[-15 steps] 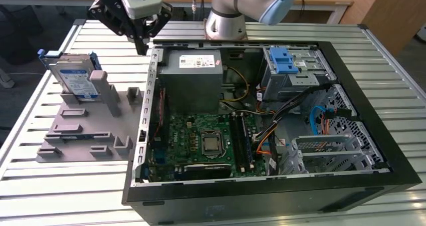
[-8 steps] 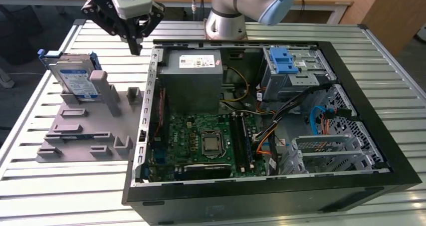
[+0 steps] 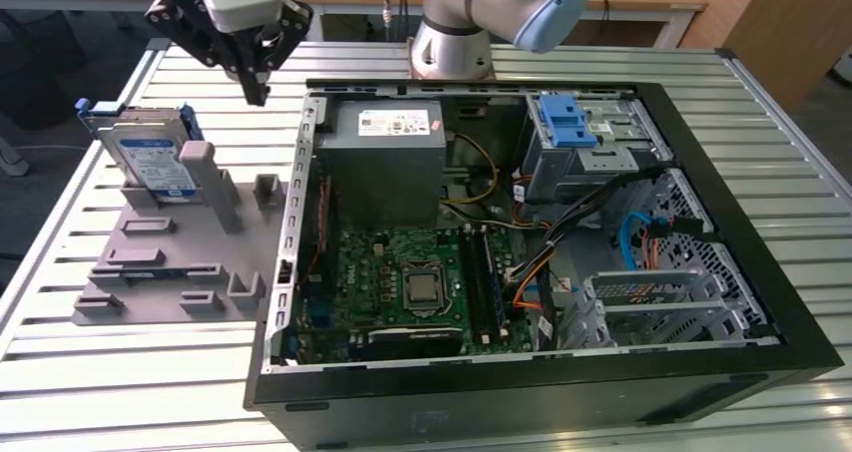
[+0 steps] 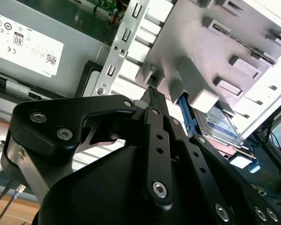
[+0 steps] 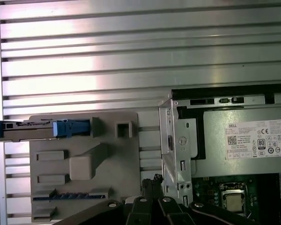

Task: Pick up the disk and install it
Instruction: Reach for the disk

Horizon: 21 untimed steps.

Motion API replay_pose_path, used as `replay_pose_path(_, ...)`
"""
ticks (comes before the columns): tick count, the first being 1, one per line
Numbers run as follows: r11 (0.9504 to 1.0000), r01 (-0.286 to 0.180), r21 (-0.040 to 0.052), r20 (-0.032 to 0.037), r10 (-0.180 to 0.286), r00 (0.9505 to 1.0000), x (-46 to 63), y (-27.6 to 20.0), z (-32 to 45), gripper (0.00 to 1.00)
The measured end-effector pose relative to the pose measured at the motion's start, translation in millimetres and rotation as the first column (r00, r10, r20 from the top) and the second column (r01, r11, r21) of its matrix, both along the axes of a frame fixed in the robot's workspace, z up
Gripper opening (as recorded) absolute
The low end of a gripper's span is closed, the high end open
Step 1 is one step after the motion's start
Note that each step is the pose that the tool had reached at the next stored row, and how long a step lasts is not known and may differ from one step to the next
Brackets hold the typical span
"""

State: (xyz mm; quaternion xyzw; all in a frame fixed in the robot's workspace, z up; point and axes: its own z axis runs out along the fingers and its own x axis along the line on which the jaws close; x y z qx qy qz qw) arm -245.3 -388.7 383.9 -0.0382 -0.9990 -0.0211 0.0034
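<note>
Here, hand [image 3: 253, 95] closed and empty, disk [image 3: 144, 163] upright in grey holder [image 3: 160, 272]

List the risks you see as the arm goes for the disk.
1. The disk stands on edge in the holder with a post close beside it; the shut end effector could strike the post or tip the disk.
2. The end effector hangs near the case wall; a sideways swing could clip it.
3. Loose cables cross inside the case and could snag the disk.

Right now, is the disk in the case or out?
Out: the disk stands on edge in the grey holder, beside the case.
</note>
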Motion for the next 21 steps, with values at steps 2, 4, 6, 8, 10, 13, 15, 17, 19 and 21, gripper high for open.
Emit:
replay_pose_path(2, 1.0, 0.0, 0.0001, 0.0001, 0.0, 1.0, -3.1, 1.3, -0.2, 0.11)
replay_pose_path(4, 1.0, 0.0, -0.0001, 0.0, 0.0, 1.0, -6.3, 2.6, -0.3, 0.11)
replay_pose_path(6, 1.0, 0.0, 0.0, 0.0, 0.0, 1.0, -9.5, 3.8, -0.4, 0.11)
replay_pose_path(8, 1.0, 0.0, 0.0, 0.0, 0.0, 1.0, -12.3, 4.7, -0.6, 0.11)
replay_pose_path(10, 1.0, 0.0, 0.0, 0.0, 0.0, 1.0, -15.1, 5.4, -0.8, 0.11)
replay_pose_path(13, 1.0, 0.0, 0.0, 0.0, 0.0, 1.0, -19.3, 6.7, -1.0, 0.11)
replay_pose_path(15, 1.0, 0.0, 0.0001, 0.0002, 0.0, 1.0, -22.0, 7.6, -1.3, 0.11)
replay_pose_path(17, 1.0, 0.0, 0.0, 0.0001, 0.0, 1.0, -24.9, 8.1, -1.4, 0.11)
replay_pose_path(19, 1.0, 0.0, 0.0, 0.0, 0.0, 1.0, -27.4, 8.8, -1.5, 0.11)
replay_pose_path(21, 1.0, 0.0, 0.0001, 0.0001, 0.0, 1.0, -30.0, 9.7, -1.7, 0.11)
